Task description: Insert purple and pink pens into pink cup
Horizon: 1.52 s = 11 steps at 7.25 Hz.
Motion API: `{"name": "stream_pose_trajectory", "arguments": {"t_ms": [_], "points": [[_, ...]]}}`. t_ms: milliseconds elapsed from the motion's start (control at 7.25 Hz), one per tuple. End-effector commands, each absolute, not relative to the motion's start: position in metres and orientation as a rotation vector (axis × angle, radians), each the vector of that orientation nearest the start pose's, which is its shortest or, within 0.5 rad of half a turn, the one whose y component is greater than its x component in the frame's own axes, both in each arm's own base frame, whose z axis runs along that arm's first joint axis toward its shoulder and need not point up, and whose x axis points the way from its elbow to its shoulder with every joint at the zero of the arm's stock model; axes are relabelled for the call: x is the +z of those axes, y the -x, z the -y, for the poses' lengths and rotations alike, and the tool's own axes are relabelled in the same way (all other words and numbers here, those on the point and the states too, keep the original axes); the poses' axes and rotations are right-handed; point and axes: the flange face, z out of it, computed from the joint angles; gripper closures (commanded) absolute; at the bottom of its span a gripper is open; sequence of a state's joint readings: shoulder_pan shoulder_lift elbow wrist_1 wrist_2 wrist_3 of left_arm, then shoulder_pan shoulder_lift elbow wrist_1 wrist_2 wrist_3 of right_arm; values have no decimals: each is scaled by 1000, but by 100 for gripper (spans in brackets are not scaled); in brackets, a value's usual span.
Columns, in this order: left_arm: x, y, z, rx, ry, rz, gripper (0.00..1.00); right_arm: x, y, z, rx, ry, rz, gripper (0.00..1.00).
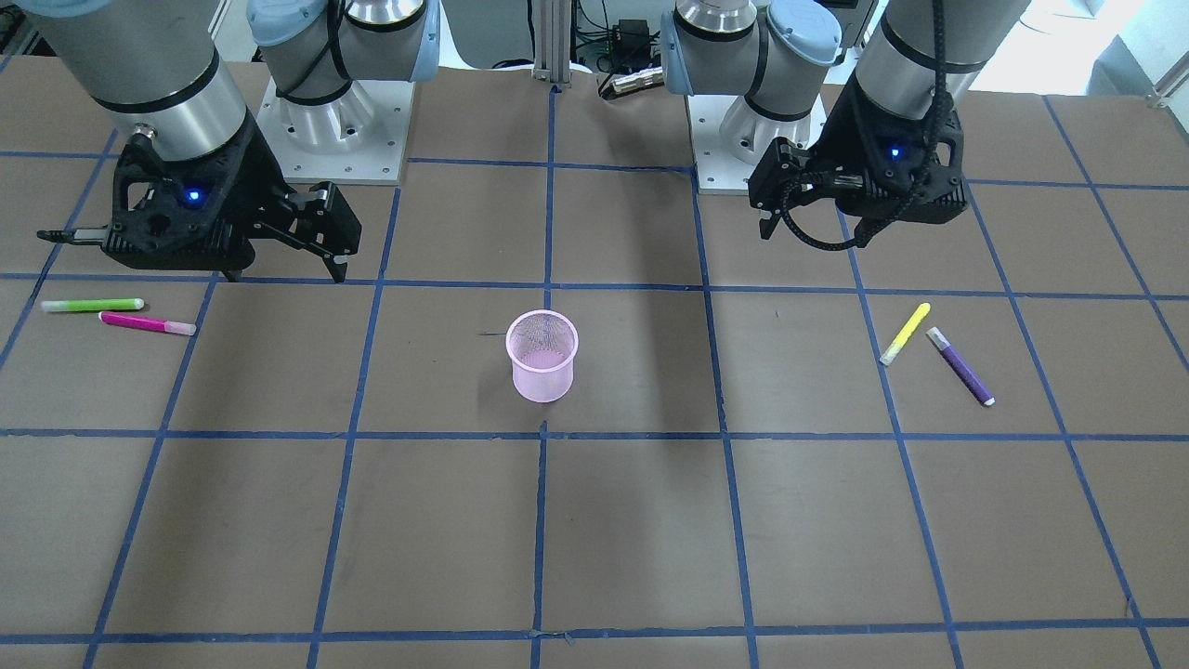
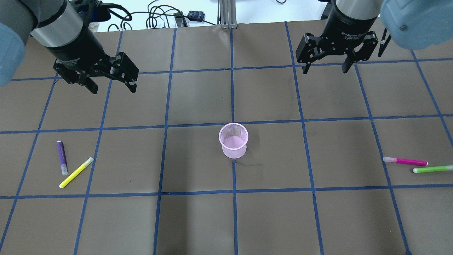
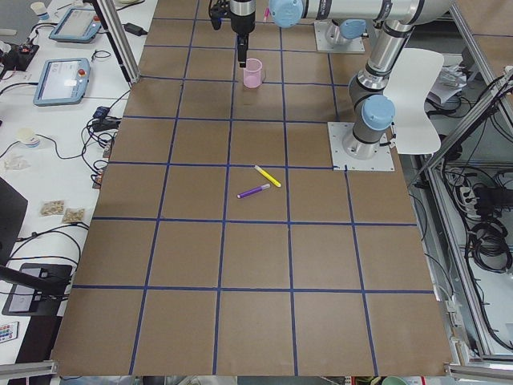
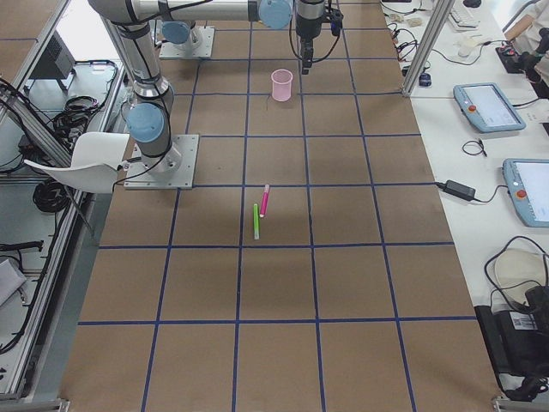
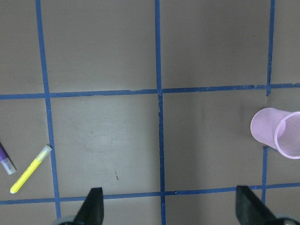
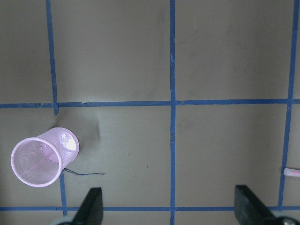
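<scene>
The pink mesh cup (image 2: 233, 140) stands upright at the table's middle, empty; it also shows in the front view (image 1: 542, 356). The purple pen (image 2: 62, 157) lies flat on the robot's left side beside a yellow pen (image 2: 76, 172). The pink pen (image 2: 405, 161) lies flat on the right side beside a green pen (image 2: 432, 169). My left gripper (image 2: 113, 88) is open and empty, above the table, behind the purple pen. My right gripper (image 2: 325, 70) is open and empty, well behind the pink pen. The left wrist view shows the cup (image 5: 276, 132) and the purple pen's end (image 5: 5, 159).
The table is brown paper with a blue tape grid (image 2: 231, 122). A short thin dark thread (image 2: 247, 164) lies beside the cup. The two arm bases (image 1: 334, 130) stand at the robot's edge. Monitors and cables lie off the table's far side.
</scene>
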<state>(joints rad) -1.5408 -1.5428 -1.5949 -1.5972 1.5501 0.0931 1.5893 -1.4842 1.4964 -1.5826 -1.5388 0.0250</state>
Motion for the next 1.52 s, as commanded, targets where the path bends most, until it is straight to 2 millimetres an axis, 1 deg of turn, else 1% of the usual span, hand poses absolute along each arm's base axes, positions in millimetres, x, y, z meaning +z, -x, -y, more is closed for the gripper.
{"name": "stream_pose_trajectory", "arguments": {"t_ms": [0, 138, 276, 414, 552, 690, 828, 966, 1103, 1241, 1379], "points": [[483, 118, 473, 51, -101, -3137, 0, 482, -146, 526, -1, -5, -3108, 0], [481, 117, 473, 53, -104, -3137, 0, 486, -148, 529, -11, -27, -3020, 0], [482, 116, 473, 46, -101, -3139, 0, 481, -162, 534, 14, -28, -2878, 0], [481, 116, 473, 51, -101, -3139, 0, 481, -160, 535, -2, 0, -2908, 0], [481, 117, 474, 48, -101, -3140, 0, 481, -147, 534, -13, 115, -3019, 0], [481, 114, 474, 53, -96, -3141, 0, 491, -140, 530, -47, 284, -3079, 0], [482, 110, 476, 31, -85, -3145, 0, 495, -137, 531, -62, 520, -3062, 0], [480, 98, 480, 38, -65, -3143, 0, 493, -129, 533, -72, 924, -2974, 0], [476, 74, 487, 50, -48, -3145, 0, 493, -105, 537, -61, 1165, -2905, 0], [472, 46, 494, 59, 31, -3149, 0, 487, -59, 542, -22, 1355, -2836, 0], [465, 8, 500, 82, 146, -3150, 0, 485, -7, 544, -15, 1492, -2758, 0]]}}
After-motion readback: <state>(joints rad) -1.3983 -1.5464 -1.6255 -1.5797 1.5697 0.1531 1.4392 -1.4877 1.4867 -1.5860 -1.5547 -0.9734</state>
